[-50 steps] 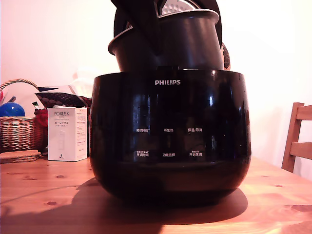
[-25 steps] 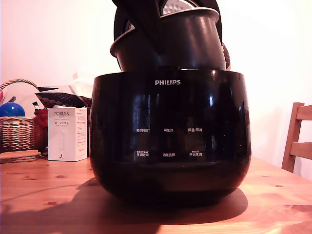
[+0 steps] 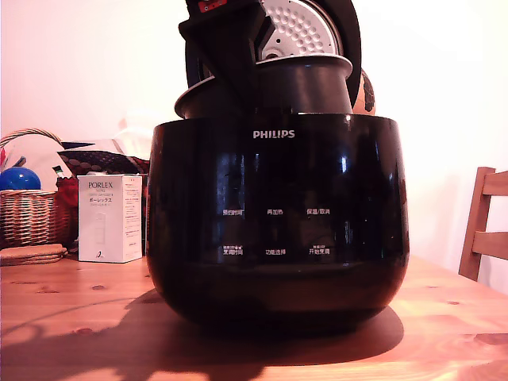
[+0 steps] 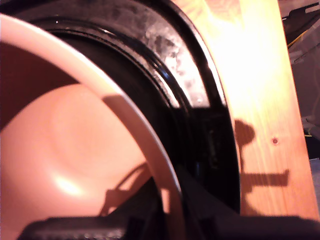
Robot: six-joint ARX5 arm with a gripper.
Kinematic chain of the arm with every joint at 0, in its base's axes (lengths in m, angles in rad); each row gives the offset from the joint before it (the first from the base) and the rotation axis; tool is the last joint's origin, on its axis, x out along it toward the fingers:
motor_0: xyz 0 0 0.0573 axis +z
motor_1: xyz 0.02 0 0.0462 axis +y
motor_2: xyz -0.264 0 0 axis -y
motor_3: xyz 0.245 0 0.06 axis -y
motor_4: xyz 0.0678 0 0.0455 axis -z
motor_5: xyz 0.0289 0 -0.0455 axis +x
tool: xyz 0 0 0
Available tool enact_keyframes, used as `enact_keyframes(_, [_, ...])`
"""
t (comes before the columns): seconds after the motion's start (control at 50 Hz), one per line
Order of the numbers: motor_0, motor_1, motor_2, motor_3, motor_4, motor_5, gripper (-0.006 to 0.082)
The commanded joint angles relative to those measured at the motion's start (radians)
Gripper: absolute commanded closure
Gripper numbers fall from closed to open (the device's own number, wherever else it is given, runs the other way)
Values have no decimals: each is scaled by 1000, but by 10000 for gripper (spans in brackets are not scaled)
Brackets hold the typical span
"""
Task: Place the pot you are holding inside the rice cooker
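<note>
Pot (image 3: 305, 86): dark, round, thin flared rim. Lower part sits down inside the open top of the rice cooker (image 3: 278, 222); upper wall and rim stand above the cooker's top edge. Rim is tilted, lower toward the exterior view's left and higher toward its right. Pot is not fully seated.

Wrist view: pot interior (image 4: 70, 150) looks pale pinkish under the lighting, with a bright highlight on the floor. The rim crosses the picture as a light curved band. Outside it lies the cooker's dark glossy inner ring (image 4: 175, 85), with a gap of dark cavity between pot wall and cooker.

Gripper (image 3: 230, 67): black, comes down from above onto the pot's rim on the exterior view's left side. One finger lies over the outside of the pot wall there. In the wrist view the rim runs between the dark finger bodies (image 4: 150, 220), so the jaws are clamped on the pot's rim.

Behind the pot the cooker's round lid (image 3: 305, 28) stands open, white dimpled plate facing forward.

Cooker stands on a wooden table (image 3: 452, 333). Toward the exterior view's left: a white PORLEX box (image 3: 109, 218), a wicker basket (image 3: 32, 214) holding a blue ball (image 3: 17, 178), a flat cork mat (image 3: 32, 254). At the exterior view's right edge: a wooden chair (image 3: 484, 230).
</note>
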Motion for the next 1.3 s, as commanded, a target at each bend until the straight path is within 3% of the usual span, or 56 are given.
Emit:
enact_keyframes(0.0, [-2,0,26,35,11,8,772])
enact_keyframes(0.22, [-2,0,26,58,38,7,653])
enact_keyframes(0.58, [-2,0,26,64,35,7,642])
enact_keyframes(0.7, [-2,-1,43,21,34,-22,578])
enact_keyframes(0.86, [-2,-1,95,-56,27,-64,576])
enact_keyframes(1.02, [-2,-1,172,-123,24,-164,595])
enact_keyframes(1.18, [7,-1,230,-149,3,-262,789])
enact_keyframes(1.28, [32,-5,249,-148,-3,-386,788])
